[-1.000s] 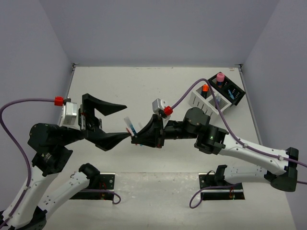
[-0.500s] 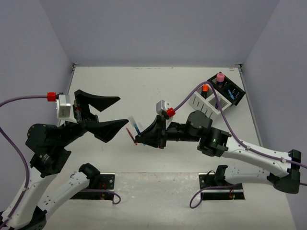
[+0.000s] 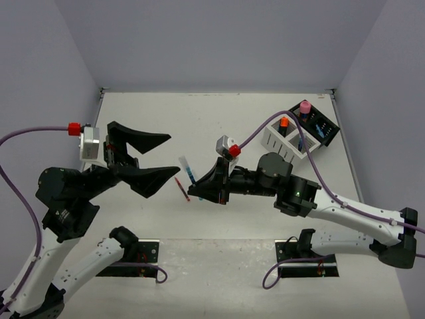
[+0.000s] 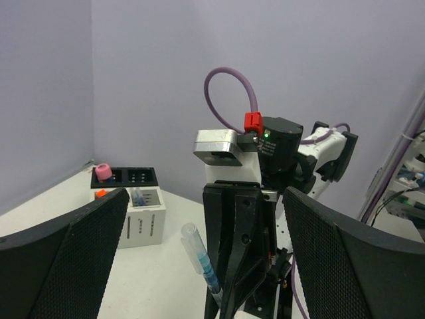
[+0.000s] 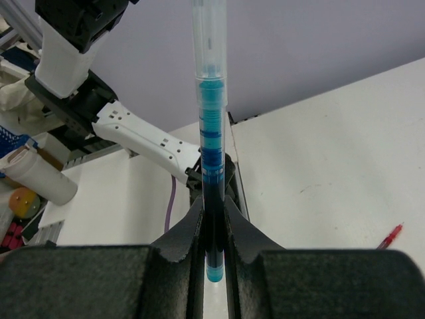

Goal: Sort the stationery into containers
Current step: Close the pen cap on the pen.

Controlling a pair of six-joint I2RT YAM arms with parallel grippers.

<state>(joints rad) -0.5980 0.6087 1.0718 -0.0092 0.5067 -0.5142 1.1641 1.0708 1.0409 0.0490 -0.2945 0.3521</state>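
My right gripper (image 3: 197,190) is shut on a blue pen (image 3: 187,169) with a clear cap and holds it above the table's middle. In the right wrist view the pen (image 5: 211,126) stands upright between the closed fingers (image 5: 214,226). My left gripper (image 3: 171,154) is wide open and empty, just left of the pen. Its wrist view shows the pen (image 4: 202,262) between its spread fingers. A red pen (image 3: 180,188) lies on the table under the grippers. The white container (image 3: 282,141) and black container (image 3: 317,123) stand at the far right. A pink cylinder (image 3: 305,106) sticks out of the black one.
An orange-capped item (image 3: 283,123) stands in the white container, which also shows in the left wrist view (image 4: 143,222) with pens in it. The red pen's tip shows in the right wrist view (image 5: 390,236). Walls close the table on three sides.
My left gripper has shifted only slightly and is still near the blue pen. The right gripper keeps the pen. The red pen now lies in plain view on the table.
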